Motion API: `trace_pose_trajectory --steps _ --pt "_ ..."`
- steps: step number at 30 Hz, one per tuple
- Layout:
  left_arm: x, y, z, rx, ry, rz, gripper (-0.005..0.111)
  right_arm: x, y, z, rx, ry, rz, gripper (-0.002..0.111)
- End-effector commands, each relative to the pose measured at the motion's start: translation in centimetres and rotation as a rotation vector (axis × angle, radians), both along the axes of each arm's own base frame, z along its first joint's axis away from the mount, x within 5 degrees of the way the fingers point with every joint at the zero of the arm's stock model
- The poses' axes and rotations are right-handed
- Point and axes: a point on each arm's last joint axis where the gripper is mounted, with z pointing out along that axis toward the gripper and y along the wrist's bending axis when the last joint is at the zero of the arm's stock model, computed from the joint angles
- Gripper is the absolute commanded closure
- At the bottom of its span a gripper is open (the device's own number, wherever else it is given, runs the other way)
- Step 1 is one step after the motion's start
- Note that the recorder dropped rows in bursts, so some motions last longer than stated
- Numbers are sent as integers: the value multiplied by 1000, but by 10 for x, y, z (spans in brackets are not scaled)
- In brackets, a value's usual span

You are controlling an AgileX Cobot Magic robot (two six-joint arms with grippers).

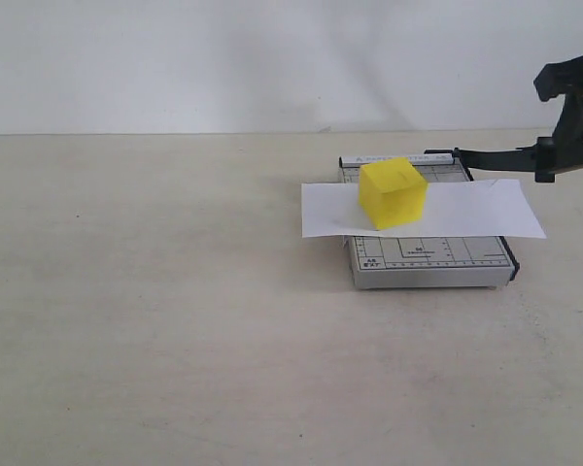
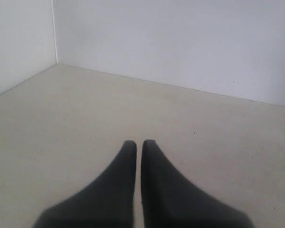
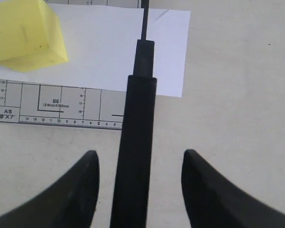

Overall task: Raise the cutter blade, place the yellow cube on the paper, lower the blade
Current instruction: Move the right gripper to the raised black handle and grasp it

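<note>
The yellow cube (image 1: 393, 192) (image 3: 26, 35) rests on the white paper (image 1: 466, 209) (image 3: 104, 47), which lies across the grey gridded cutter base (image 1: 428, 260) (image 3: 57, 104). The cutter blade (image 1: 496, 155) (image 3: 143, 28) is lifted off the base, its arm running from the rear hinge out to the right. Its thick black handle (image 3: 135, 180) runs between the fingers of my right gripper (image 1: 566, 116) (image 3: 140, 154), which is open with a gap on each side. My left gripper (image 2: 138, 142) is shut on nothing, over bare table, and is out of the exterior view.
The beige table (image 1: 155, 311) stretches left and in front of the cutter. A white wall (image 1: 223, 58) closes the back, and a wall corner (image 2: 54, 33) shows in the left wrist view.
</note>
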Motion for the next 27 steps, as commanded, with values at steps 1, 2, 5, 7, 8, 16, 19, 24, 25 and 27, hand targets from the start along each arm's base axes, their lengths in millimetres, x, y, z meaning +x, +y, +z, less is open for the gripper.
trace_pose_trajectory --steps 1,2,5,7,8,16,19,24,25,27 --pt "0 0 -1 -17 -13 2 102 0 1 2 27 2 -9 57" --pt "0 0 -1 -17 -13 2 102 -1 1 2 30 9 -9 58" --pt "0 0 -1 -17 -13 2 102 -3 1 1 31 34 -6 71" --pt "0 0 -1 -17 -13 2 102 -5 1 0 30 50 -2 83" --pt "0 0 -1 -17 -13 2 102 -5 1 0 30 54 -2 91" --pt "0 0 -1 -17 -13 2 102 -6 1 0 22 68 16 108" --pt "0 0 -1 -17 -13 2 102 -6 1 0 22 66 15 108" --pt "0 0 -1 -17 -13 2 102 -7 4 0 53 74 14 108" --pt "0 0 -1 -17 -13 2 102 -8 4 -1 58 84 15 108" --pt "0 0 -1 -17 -13 2 102 -10 6 -6 75 115 14 108"
